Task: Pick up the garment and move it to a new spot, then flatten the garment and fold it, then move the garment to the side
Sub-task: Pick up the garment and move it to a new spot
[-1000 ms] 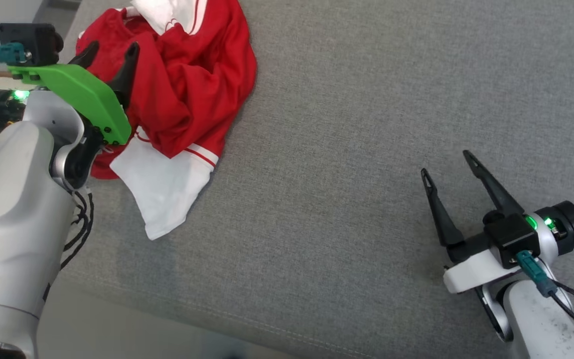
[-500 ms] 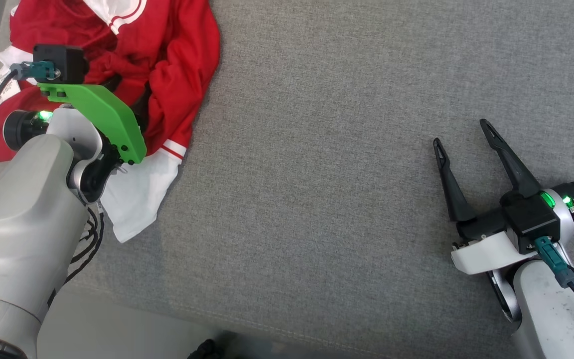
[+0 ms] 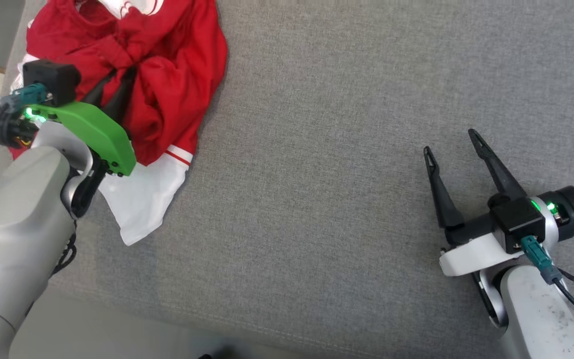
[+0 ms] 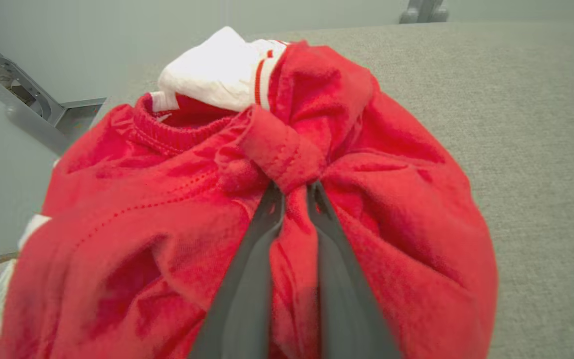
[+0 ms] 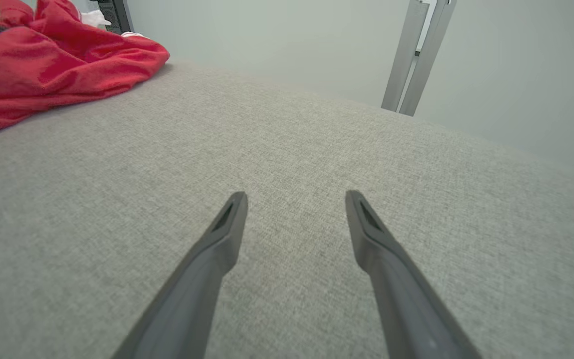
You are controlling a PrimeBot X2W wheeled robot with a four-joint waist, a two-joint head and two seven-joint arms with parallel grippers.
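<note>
A grey fabric surface (image 3: 347, 164) spans the head view, and its near edge is a stitched seam along the bottom. The garment (image 3: 172, 75), red with white parts, lies bunched in a heap at the far left of the surface, close to the left edge. In the right wrist view the garment (image 5: 43, 70) sits far off to the left, well apart from that arm. A white sleeve (image 3: 142, 204) trails out of the heap toward the near side and lies flat on the grey cloth, with red stripes where it meets the red body.

The left arm comes in from the near left and reaches over the heap. The left hand (image 3: 123, 71) is closed on a red fold near the middle of the garment. In the left wrist view the left hand (image 4: 295, 188) has its two dark fingers (image 4: 252, 269) drawn nearly together. A pinch of red cloth is squeezed between the tips, and a rolled hem bulges just beyond them. Creases in the cloth run toward that pinch.

The right hand (image 3: 449, 140) is at the near right, well apart from the garment, with fingers spread wide and holding nothing. The right wrist view shows the right hand (image 5: 295, 195) open over bare grey cloth.

A green bracket (image 3: 97, 129) sits on the left wrist. A metal post (image 5: 416, 55) stands beyond the far edge. A white patch (image 4: 212, 80) with a red stripe tops the heap.
</note>
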